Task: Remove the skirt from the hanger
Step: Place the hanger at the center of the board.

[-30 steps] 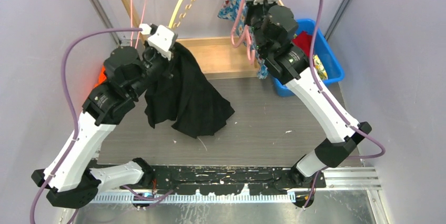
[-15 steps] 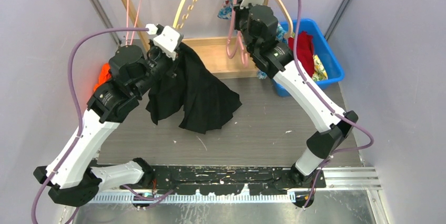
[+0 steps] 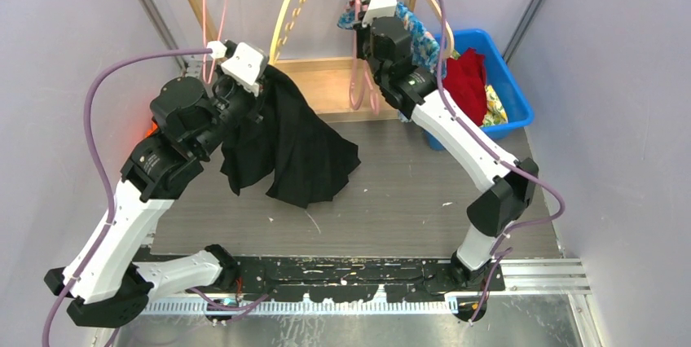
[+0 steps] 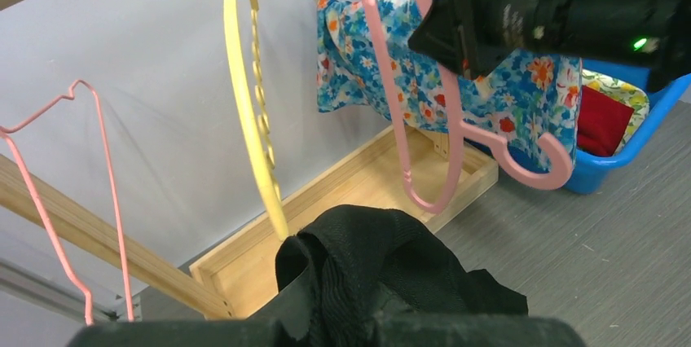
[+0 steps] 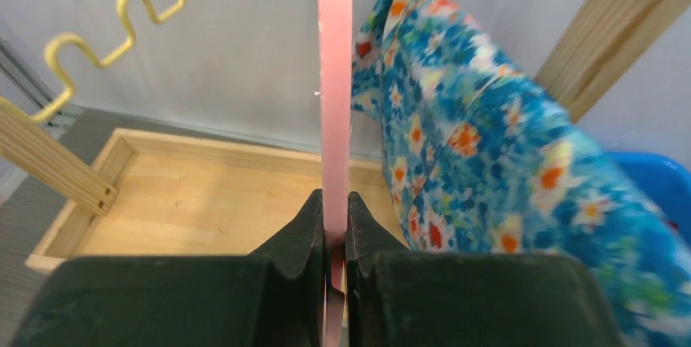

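The black pleated fabric skirt (image 3: 289,147) hung bunched from the left hand (image 3: 262,86), just in front of the shallow wooden tray (image 3: 326,86) at the foot of the rack, with its hem draping down toward the grey surface (image 3: 407,184). That hand was closed on the skirt's top edge. Its fingers were buried in cloth in the left wrist view, so exactly which part of the waistband it pinched could not be made out.

The pink plastic hanger (image 5: 334,78) hung over the right end of the tray. The right hand (image 5: 334,208) was clamped on its thin bar, jaws pressed against both faces. From the left wrist view the hanger looked bare and apart from the skirt, with open air between them.

A yellow wavy-edged hanger (image 4: 253,111) dangled above the tray's middle, and a thin pink wire hanger (image 4: 49,200) above its left side. A blue floral garment (image 4: 489,94) hung behind its right end. To the right of the tray, a blue plastic bin (image 3: 505,86) held a red cloth (image 3: 468,78).

The separating step appeared done, leaving only the finish. The next move probably called for lowering the skirt onto the surface in front of the tray and parting the left hand, while the right kept the hanger steady or hung it back on the rack.
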`<state>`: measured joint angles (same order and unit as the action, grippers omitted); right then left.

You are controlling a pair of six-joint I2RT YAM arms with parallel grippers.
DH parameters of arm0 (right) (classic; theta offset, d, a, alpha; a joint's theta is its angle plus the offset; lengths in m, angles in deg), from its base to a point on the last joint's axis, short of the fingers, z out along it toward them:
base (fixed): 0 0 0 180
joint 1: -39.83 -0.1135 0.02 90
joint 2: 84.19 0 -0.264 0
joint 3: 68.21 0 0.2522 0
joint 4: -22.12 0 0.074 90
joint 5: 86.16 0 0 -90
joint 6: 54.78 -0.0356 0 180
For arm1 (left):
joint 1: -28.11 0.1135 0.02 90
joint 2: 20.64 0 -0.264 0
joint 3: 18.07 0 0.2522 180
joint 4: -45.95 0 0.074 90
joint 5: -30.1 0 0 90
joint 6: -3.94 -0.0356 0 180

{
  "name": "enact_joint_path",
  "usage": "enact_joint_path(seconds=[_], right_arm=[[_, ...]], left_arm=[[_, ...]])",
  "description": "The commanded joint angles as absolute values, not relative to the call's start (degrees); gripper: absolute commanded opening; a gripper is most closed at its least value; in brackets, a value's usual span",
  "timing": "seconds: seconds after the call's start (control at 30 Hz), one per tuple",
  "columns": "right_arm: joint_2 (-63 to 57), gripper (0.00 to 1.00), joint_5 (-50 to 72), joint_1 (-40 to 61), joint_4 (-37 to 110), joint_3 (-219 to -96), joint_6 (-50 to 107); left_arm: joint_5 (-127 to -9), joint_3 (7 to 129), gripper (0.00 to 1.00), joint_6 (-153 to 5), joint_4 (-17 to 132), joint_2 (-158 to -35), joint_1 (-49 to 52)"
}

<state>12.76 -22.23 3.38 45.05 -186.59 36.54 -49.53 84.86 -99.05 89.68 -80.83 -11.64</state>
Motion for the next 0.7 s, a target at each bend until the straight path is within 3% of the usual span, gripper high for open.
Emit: enact_joint_path(seconds=[0.0, 0.67], right_arm=[[15.95, 0.01, -19.54, 4.13, 40.20, -185.68, 35.36], [25.46, 0.01, -17.44, 10.02, 38.08, -195.69, 31.62]], left_arm=[[-48.29, 86.93, 0.00, -100.12, 87.02, -79.36, -11.88], [-45.44, 88.24, 0.00, -101.82, 90.11, -78.99, -11.95]])
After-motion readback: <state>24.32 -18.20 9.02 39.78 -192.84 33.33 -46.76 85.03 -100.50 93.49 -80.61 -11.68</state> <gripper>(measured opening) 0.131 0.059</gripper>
